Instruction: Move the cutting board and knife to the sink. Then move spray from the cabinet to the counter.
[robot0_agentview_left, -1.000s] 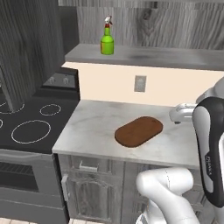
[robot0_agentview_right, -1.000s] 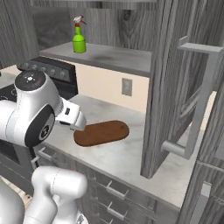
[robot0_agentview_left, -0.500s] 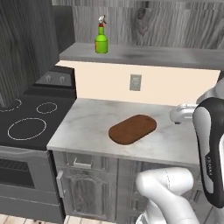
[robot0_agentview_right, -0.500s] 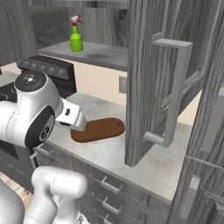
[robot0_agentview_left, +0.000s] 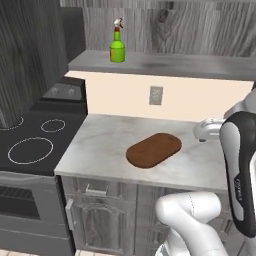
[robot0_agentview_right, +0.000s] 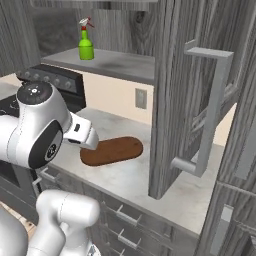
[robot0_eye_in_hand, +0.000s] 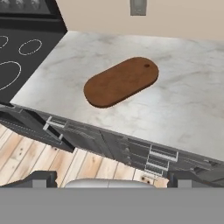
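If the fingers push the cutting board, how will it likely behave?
The cutting board looks like flat wood, so probably stiff. It lies flat on the marble counter, so likely slides, not tips. Its low edge may be hard to grip.

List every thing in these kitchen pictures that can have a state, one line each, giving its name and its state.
cutting board: lying flat on the counter, untouched
spray: upright on the cabinet shelf
cabinet door: swung open
hand: open, holding nothing, apart from the board
stovetop: bare, nothing on its burners
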